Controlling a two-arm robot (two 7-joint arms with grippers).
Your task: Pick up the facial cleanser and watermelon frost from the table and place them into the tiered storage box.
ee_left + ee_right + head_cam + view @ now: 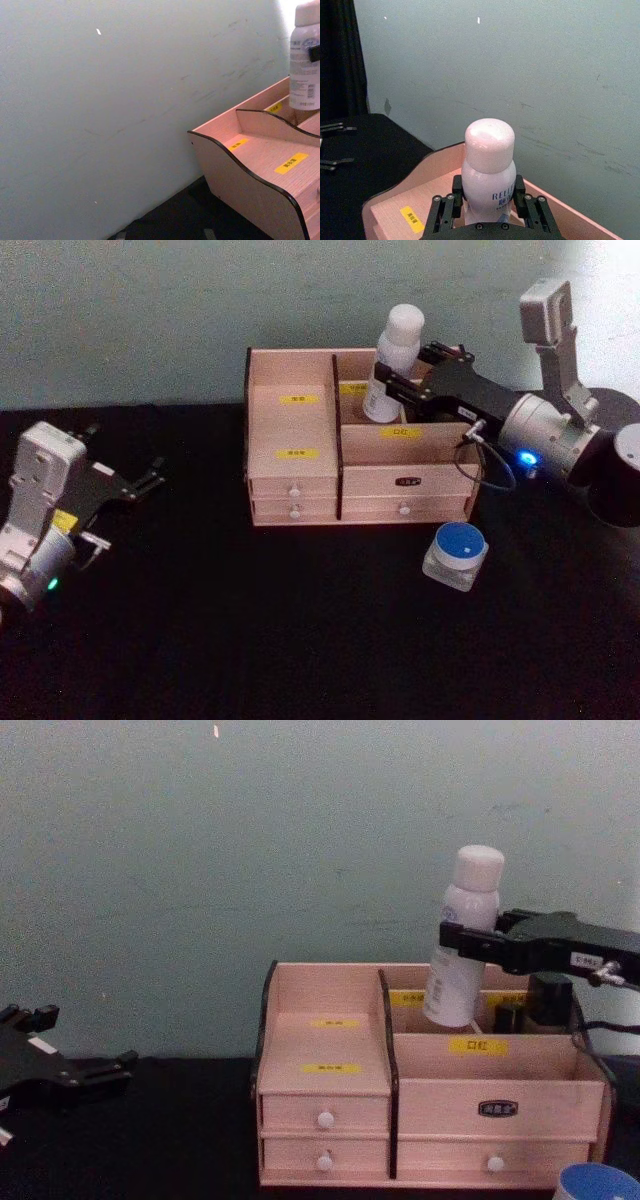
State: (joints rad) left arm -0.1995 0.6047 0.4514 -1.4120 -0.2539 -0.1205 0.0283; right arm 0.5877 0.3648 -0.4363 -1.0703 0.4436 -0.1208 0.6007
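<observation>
The facial cleanser (397, 350), a tall white bottle with a rounded cap, leans slightly with its base down in the back right compartment of the tiered storage box (292, 425). My right gripper (392, 385) is shut on the bottle's middle; the right wrist view has the fingers (445, 212) on either side of the bottle (489, 165). From the chest the bottle (462, 945) rises above the box (325, 1015). On the table right of the box's front stands the watermelon frost (456, 554), a squat jar with a blue lid. My left gripper (145, 480) rests open at the far left.
Small black containers (545, 1000) stand in the back compartment beside the bottle. A grey-green wall runs close behind the box. Black tabletop stretches in front of the box and between it and the left arm. The left wrist view has the box's left wall (240, 175).
</observation>
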